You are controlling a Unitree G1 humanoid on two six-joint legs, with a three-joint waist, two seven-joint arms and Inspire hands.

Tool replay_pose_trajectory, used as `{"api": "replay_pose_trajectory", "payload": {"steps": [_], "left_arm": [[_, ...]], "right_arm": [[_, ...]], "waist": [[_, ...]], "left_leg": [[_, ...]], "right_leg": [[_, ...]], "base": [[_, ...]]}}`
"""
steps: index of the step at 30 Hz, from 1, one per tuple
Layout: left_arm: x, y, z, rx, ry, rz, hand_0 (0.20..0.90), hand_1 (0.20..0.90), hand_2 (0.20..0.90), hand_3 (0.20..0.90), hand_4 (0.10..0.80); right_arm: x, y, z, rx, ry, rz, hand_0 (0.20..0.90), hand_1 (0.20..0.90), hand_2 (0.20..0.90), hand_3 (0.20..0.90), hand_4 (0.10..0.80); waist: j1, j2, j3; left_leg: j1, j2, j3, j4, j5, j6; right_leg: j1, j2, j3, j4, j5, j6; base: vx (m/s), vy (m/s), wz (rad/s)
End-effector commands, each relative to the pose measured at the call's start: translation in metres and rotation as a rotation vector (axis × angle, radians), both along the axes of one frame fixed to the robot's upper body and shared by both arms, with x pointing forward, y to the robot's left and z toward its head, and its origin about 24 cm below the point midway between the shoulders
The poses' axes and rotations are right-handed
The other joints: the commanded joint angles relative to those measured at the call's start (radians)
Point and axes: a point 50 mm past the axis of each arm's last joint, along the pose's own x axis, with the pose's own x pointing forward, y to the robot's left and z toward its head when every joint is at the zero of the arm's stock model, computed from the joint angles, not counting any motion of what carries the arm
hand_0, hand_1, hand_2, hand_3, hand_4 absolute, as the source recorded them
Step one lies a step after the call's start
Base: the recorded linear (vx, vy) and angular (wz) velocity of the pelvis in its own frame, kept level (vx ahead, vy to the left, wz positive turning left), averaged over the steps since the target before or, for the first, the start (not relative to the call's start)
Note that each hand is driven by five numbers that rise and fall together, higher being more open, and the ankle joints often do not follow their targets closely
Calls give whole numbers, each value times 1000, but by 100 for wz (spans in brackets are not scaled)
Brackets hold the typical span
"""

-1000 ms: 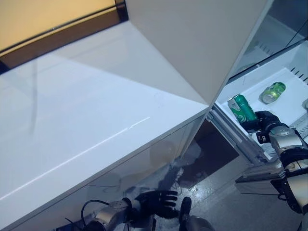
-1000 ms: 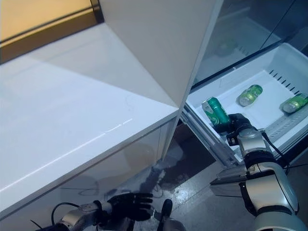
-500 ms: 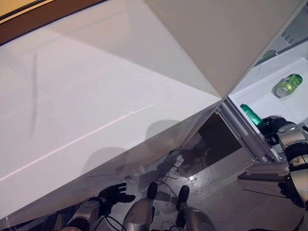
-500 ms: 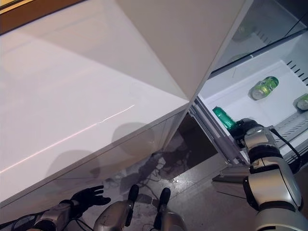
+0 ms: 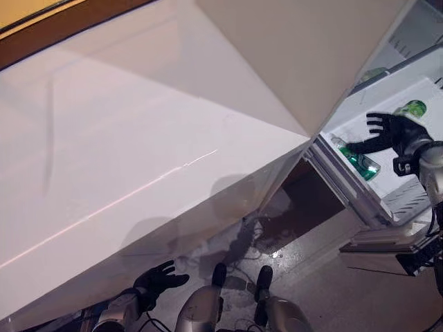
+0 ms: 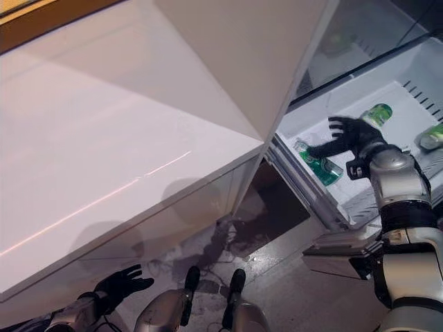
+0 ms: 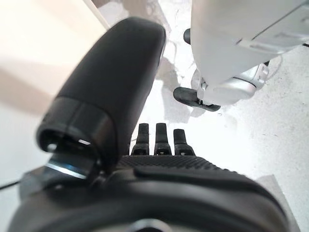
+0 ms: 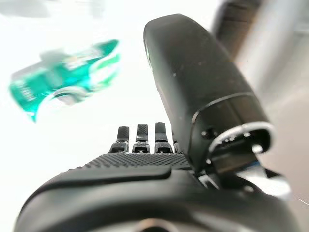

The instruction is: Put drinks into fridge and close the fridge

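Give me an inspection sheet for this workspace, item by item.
Surface: white counter, bare.
Job's things: fridge drawer pulled open; three green cans lie in it on their sides: near can, middle can, far can.
Fridge door: glass door above the drawer is shut.
Clutter: nothing seen.
Hands: right hand open with spread fingers above the drawer, holding nothing; left hand open, low beside the counter, idle.
Cables: nothing seen apart from the robot's own.
Surroundings: grey glossy floor; brown strip behind the counter.
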Motion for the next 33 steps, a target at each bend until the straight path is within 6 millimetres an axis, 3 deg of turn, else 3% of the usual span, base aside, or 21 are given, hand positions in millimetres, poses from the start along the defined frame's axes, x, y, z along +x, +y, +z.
{"api": "replay_pose_trajectory", "payload": {"steps": [1, 5, 8, 13, 16, 20, 26, 33], "left_arm": [[-48, 7, -18, 38, 114, -8, 900, 900, 900, 900, 800], [-60, 0, -25, 31, 150, -7, 900, 900, 900, 900, 800], [-63, -7, -30, 23, 169, -12, 900, 900, 900, 900, 800], [-65, -12, -33, 13, 188, -29, 900, 900, 900, 900, 800], [-67, -14, -35, 12, 203, -42, 900, 900, 900, 900, 800], [-69, -15, -35, 12, 212, -49, 900, 900, 900, 900, 800], [-59, -18, -33, 13, 193, -72, 900, 900, 900, 900, 800], [-45, -18, -27, 33, 152, -53, 900, 900, 900, 900, 800]], "right_arm": [[-31, -25, 48, -79, -292, -126, 900, 900, 900, 900, 800], [-53, -31, 44, 24, -542, -265, 900, 900, 900, 900, 800], [-64, -38, 7, 290, -626, -353, 900, 900, 900, 900, 800], [-70, -41, -46, 593, -601, -419, 900, 900, 900, 900, 800], [-71, -37, -72, 640, -553, -449, 900, 900, 900, 900, 800], [-72, -33, -91, 666, -508, -468, 900, 900, 900, 900, 800], [-63, -26, -106, 686, -441, -454, 900, 900, 900, 900, 800], [-37, -11, -83, 704, -429, -263, 900, 900, 900, 900, 800]], "waist": [[-43, -51, -205], [-78, -49, -261], [-101, -42, -289], [-115, -32, -310], [-118, -28, -315], [-116, -27, -303], [-89, -32, -246], [-44, -23, -137]], "left_leg": [[-59, -9, 56, 53, -51, -7], [-28, -8, 90, 41, -71, -4], [-4, -8, 112, 34, -86, -1], [26, -6, 134, 35, -105, 4], [37, -6, 141, 50, -120, 10], [28, -10, 139, 110, -149, 23], [-42, -19, 116, 283, -223, 49], [-235, -41, 91, 549, -310, 91]], "right_leg": [[-48, 48, 25, 167, -160, 6], [-32, 47, 56, 143, -154, 24], [-18, 45, 77, 129, -153, 35], [2, 37, 88, 126, -158, 41], [9, 30, 92, 140, -167, 41], [0, 13, 90, 192, -187, 34], [-44, -27, 68, 320, -225, 12], [-215, -60, 37, 587, -290, -36]], "base": [[32, 36, -36], [52, 42, -30], [44, 34, -35], [57, 11, -30], [68, -6, -12], [64, -12, -3], [19, 6, 6], [-75, 53, 19]]}}
